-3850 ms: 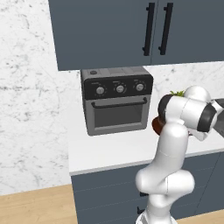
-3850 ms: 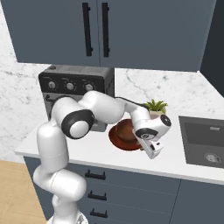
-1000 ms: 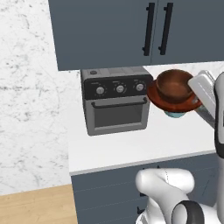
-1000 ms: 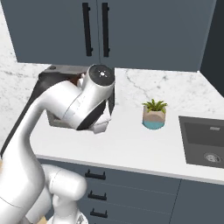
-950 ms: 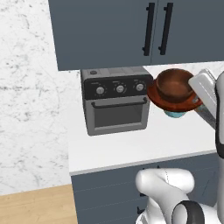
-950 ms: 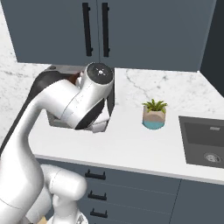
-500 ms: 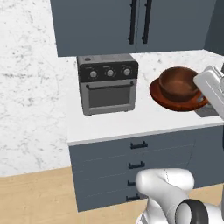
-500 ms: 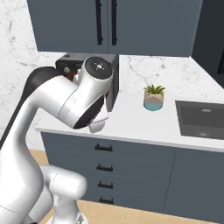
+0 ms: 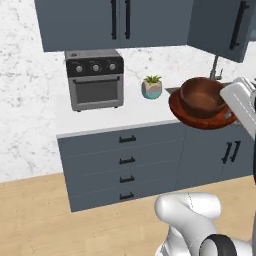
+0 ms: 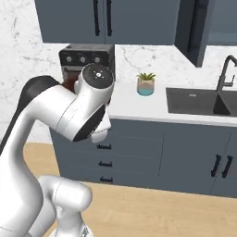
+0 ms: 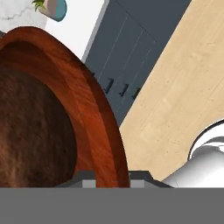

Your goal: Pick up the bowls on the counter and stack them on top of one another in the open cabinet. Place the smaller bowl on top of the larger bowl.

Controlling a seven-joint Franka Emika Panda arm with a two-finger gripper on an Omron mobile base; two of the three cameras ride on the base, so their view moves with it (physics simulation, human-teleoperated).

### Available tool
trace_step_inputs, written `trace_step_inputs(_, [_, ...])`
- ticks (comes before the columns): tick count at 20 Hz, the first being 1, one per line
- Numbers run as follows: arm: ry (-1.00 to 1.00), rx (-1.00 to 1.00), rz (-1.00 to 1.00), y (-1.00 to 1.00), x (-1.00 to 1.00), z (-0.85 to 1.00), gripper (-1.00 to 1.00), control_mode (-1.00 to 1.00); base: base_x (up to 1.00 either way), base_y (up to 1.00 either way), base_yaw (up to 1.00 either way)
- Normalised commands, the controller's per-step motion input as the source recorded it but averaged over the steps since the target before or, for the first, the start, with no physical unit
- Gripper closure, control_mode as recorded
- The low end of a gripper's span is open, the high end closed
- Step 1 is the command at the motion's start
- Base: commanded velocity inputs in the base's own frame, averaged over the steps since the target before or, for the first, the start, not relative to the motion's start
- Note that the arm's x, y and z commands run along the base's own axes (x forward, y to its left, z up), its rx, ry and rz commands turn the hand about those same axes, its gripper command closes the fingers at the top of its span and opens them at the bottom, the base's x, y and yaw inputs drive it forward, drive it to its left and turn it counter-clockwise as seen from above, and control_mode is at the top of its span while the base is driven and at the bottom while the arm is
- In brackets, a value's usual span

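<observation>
- Bowls come as two glossy reddish-brown wooden pieces: the small deep rounded bowl sits inside the wide shallow dish-like bowl, and the pair hangs in the air in front of the dark blue-grey base cabinets, level with the countertop edge
- The white gripper meets the wide bowl at its right rim in the left base view; in the hand view the rim of that bowl runs down between the two grey finger bases, so the gripper looks pinched on the wide bowl's edge
- The hand view shows the wide bowl's thick, lighter orange-brown rim and the darker grained small bowl inside it, with the pale wooden floor beyond it
- The long white countertop carries one black toaster oven with three knobs and one small green plant in a beige-and-teal pot
- The right base view adds a dark sink with a black tap, set into the counter to the right of the pot; the arm's big white elbow covers part of the oven there
- Two wall cabinets are on show: one two-door cabinet with twin black handles, and one with a single long black bar handle whose door stands swung out in the right base view
- Four drawer handles are stacked below the oven in the left base view
</observation>
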Motion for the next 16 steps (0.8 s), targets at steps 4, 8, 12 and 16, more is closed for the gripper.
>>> trace_step_inputs(4, [0.0, 0.0, 0.0, 0.0, 0.0, 0.0, 1.0, 1.0, -0.02, -1.0, -0.07])
trace_step_inputs(8, [0.0, 0.0, 0.0, 0.0, 0.0, 0.0, 1.0, 1.0, 0.0, -1.0, -0.01])
trace_step_inputs(12, [0.0, 0.0, 0.0, 0.0, 0.0, 0.0, 1.0, 1.0, 0.0, -1.0, 0.0])
trace_step_inputs(16, [0.0, 0.0, 0.0, 0.0, 0.0, 0.0, 1.0, 1.0, 0.06, -1.0, 0.0])
